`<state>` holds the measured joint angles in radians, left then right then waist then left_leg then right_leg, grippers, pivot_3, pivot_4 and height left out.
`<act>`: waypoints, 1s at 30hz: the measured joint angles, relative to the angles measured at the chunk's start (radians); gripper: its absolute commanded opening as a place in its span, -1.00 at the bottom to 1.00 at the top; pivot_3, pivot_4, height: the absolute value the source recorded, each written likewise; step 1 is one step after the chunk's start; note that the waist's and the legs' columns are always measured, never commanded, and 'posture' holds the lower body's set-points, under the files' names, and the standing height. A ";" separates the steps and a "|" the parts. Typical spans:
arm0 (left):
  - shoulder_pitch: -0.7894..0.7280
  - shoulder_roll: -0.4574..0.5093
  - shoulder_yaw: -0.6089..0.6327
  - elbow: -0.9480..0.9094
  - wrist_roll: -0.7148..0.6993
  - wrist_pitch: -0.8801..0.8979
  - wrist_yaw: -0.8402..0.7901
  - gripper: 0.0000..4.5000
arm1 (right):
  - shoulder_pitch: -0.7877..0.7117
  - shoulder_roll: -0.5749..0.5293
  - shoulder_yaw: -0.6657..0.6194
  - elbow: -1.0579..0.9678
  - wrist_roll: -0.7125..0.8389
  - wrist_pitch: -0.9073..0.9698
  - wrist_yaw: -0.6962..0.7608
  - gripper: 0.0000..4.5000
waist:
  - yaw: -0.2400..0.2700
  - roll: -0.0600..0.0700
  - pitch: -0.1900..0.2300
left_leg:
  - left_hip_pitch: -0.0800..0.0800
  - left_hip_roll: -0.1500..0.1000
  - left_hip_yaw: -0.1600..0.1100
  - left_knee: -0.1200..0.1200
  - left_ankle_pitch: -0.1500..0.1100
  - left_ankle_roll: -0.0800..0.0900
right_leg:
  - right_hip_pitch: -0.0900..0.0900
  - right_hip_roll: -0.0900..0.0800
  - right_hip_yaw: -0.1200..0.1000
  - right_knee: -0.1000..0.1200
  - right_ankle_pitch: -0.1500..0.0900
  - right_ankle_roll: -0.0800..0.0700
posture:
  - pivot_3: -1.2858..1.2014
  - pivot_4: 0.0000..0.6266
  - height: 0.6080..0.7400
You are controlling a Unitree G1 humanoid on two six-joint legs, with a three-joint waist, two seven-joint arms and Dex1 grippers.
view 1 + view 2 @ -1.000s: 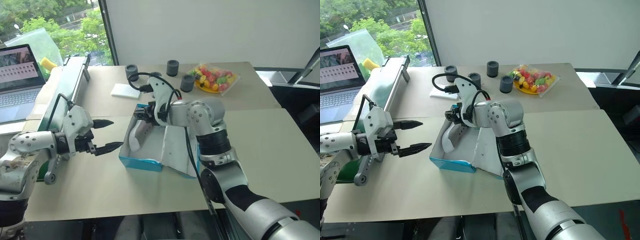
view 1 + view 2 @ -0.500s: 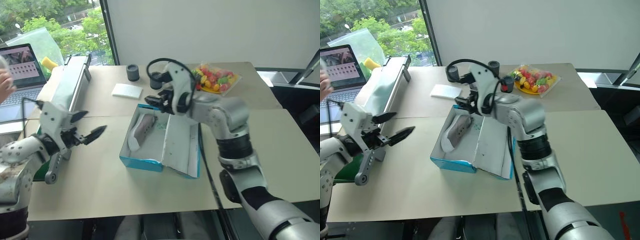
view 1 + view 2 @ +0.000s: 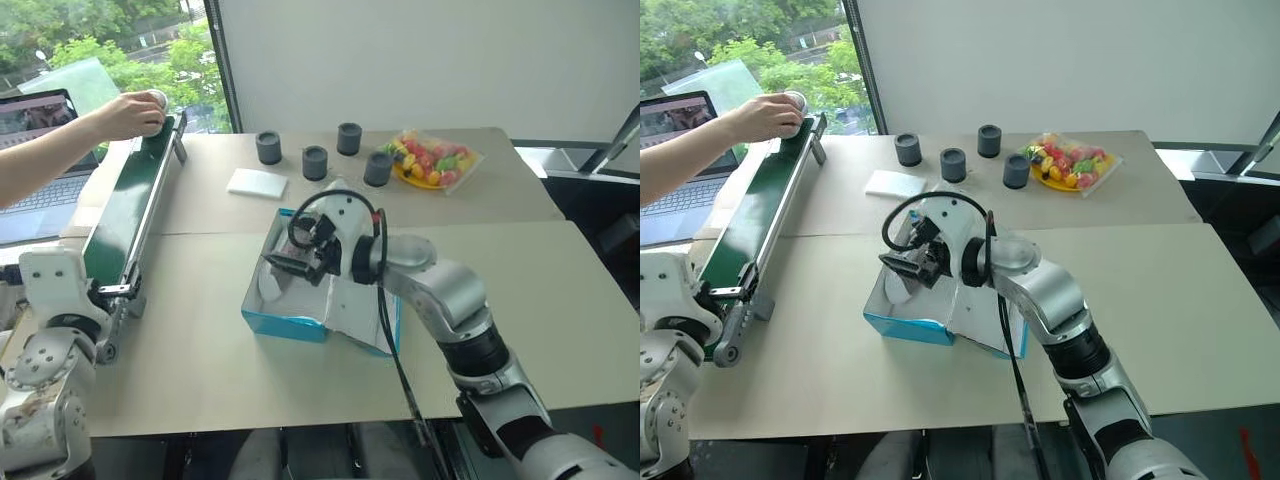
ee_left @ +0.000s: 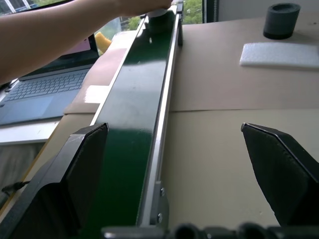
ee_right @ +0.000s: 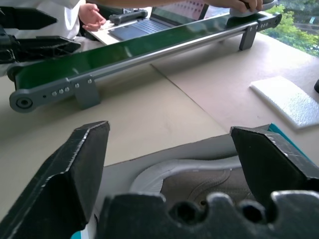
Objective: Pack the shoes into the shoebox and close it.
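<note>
1. The right gripper (image 5: 169,164) hangs over the blue shoebox (image 3: 285,322), fingers wide, holding nothing.
2. One shoe (image 5: 199,181) lies inside the box.
3. The left gripper (image 4: 174,174), wide too, faces a green belt (image 3: 125,205).
4. A person's hand (image 3: 130,112) touches its far end on the tan table (image 3: 200,350).
</note>
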<state>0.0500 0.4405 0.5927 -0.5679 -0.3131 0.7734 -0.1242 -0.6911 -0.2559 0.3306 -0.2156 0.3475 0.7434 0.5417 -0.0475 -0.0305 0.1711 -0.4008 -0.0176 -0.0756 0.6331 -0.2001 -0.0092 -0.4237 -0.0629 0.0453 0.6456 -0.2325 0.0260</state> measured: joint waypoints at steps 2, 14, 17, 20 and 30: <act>0.001 -0.005 0.018 0.014 -0.003 -0.001 0.002 1.00 | 0.006 0.014 0.011 0.020 -0.011 -0.020 0.013 0.97 | 0.004 0.000 0.000 | 0.000 0.000 0.001 0.000 0.000 0.000 | 0.000 0.000 0.000 0.000 0.000 0.000 | 0.03 -0.52 1.00; 0.005 -0.010 0.015 0.015 0.011 -0.005 0.035 1.00 | 0.000 0.090 0.020 0.081 -0.095 -0.065 -0.006 0.97 | 0.003 -0.001 0.000 | 0.001 0.001 0.000 0.000 0.000 -0.001 | 0.000 0.001 0.000 0.000 0.000 -0.001 | 0.03 -0.52 1.00; 0.001 -0.015 0.016 0.025 0.008 -0.006 0.033 1.00 | 0.000 0.092 0.051 0.081 -0.120 -0.065 -0.005 0.97 | 0.003 -0.001 0.000 | 0.001 0.000 0.000 0.000 0.000 -0.001 | 0.000 0.001 0.000 0.000 0.000 -0.001 | 0.03 -0.52 1.00; 0.000 -0.019 0.015 0.087 0.002 -0.008 0.028 1.00 | 0.001 0.111 0.056 0.081 -0.130 -0.065 -0.002 0.97 | 0.003 -0.001 0.000 | 0.001 0.000 0.000 0.000 0.000 -0.001 | 0.000 0.001 0.000 0.000 0.000 -0.001 | 0.03 -0.52 1.00; -0.026 0.012 0.002 0.184 0.004 -0.037 0.001 1.00 | 0.006 0.117 0.045 0.078 -0.139 -0.063 -0.017 0.97 | 0.004 -0.001 -0.001 | 0.001 0.000 -0.001 0.000 0.000 -0.001 | 0.000 0.000 0.000 0.000 0.000 -0.001 | 0.03 -0.52 1.00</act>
<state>0.0244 0.4525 0.5947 -0.3836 -0.3093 0.7367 -0.1236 -0.6849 -0.1387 0.3759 -0.1377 0.2087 0.6809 0.5245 -0.0431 -0.0314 0.1705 -0.3997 -0.0172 -0.0764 0.6332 -0.2006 -0.0103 -0.4233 -0.0624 0.0452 0.6458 -0.2322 0.0255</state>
